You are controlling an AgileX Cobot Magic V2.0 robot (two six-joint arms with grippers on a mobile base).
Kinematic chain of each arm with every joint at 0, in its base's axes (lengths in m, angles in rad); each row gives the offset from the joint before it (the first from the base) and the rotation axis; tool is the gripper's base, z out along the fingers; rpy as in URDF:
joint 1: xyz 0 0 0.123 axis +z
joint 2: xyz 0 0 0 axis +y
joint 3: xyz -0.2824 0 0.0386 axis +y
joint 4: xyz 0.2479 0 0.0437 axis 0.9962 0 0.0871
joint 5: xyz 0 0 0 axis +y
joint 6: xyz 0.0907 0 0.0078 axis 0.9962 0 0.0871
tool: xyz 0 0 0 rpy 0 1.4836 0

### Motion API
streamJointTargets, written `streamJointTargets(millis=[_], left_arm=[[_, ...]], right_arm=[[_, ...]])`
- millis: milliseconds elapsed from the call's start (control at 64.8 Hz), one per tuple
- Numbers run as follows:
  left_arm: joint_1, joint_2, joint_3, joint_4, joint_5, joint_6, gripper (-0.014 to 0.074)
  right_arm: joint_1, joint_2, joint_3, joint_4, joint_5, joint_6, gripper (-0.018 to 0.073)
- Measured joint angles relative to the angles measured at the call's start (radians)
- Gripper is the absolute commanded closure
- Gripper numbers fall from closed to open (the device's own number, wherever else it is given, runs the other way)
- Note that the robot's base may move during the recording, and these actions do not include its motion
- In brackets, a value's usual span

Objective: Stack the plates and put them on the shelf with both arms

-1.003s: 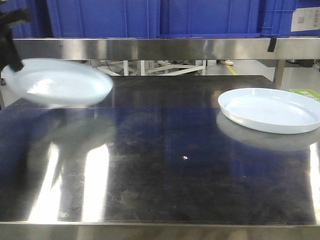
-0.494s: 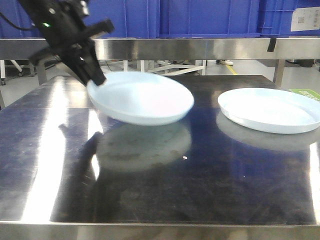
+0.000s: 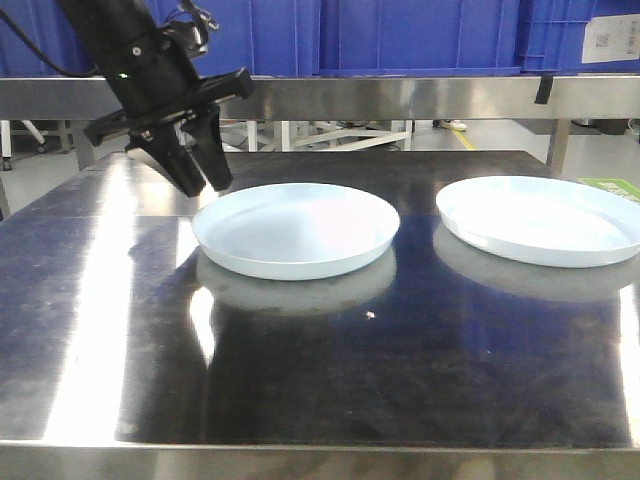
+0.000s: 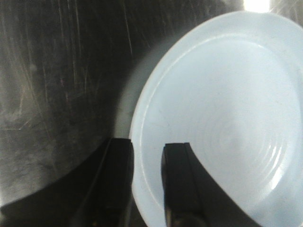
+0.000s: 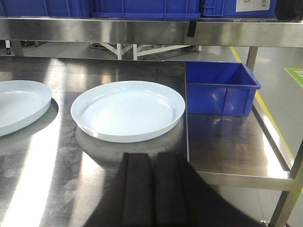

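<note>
Two pale plates lie on the steel tabletop (image 3: 300, 380). The middle plate (image 3: 295, 230) lies flat, and my left gripper (image 3: 207, 183) is opening on its far left rim. In the left wrist view the plate's (image 4: 222, 109) rim passes between my two black fingers (image 4: 175, 165). The other plate (image 3: 540, 220) lies apart at the right. In the right wrist view it (image 5: 128, 111) lies just ahead of my right gripper (image 5: 152, 158), which is shut and empty. The shelf rail (image 3: 400, 97) runs along the back.
Blue crates (image 3: 400, 35) stand on the shelf above the rail. In the right wrist view a small blue crate (image 5: 220, 87) sits on a lower steel surface right of the table edge. A white speck (image 3: 371, 316) lies on the tabletop.
My left arm has carried its plate from the far left to the middle of the table and lowered it flat onto the top. The right plate has not moved.
</note>
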Motion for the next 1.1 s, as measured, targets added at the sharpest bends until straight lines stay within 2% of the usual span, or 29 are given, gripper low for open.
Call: streamJointTargets(millis=[139, 247, 371, 556, 648, 787, 942, 1096], left_arm=[[-0.012, -0.073, 0.030, 0.057, -0.028, 0.000, 0.0351], [-0.021, -0.155, 0.117, 0.098, -0.114, 0.000, 0.0428], [-0.029, -0.295, 0.308, 0.141, -0.342, 0.000, 0.0518], [-0.029, -0.525, 0.671, 0.167, -0.708, 0.000, 0.0514], [-0.027, -0.642, 0.821, 0.187, -0.823, 0.000, 0.0514], [-0.021, -0.808, 1.025, 0.262, -0.928, 0.000, 0.0514], [-0.019, -1.008, 1.209, 0.282, -0.981, 0.000, 0.0514], [-0.019, -1.213, 1.335, 0.286, -0.984, 0.000, 0.0514]], right_arm=[[0.000, 0.000, 0.000, 0.000, 0.000, 0.000, 0.0503], [0.000, 0.000, 0.000, 0.000, 0.000, 0.000, 0.0503], [0.000, 0.000, 0.000, 0.000, 0.000, 0.000, 0.0503], [0.000, 0.000, 0.000, 0.000, 0.000, 0.000, 0.0503], [0.000, 0.000, 0.000, 0.000, 0.000, 0.000, 0.0503], [0.000, 0.000, 0.000, 0.000, 0.000, 0.000, 0.0503], [0.000, 0.000, 0.000, 0.000, 0.000, 0.000, 0.0503], [0.000, 0.000, 0.000, 0.000, 0.000, 0.000, 0.0503]])
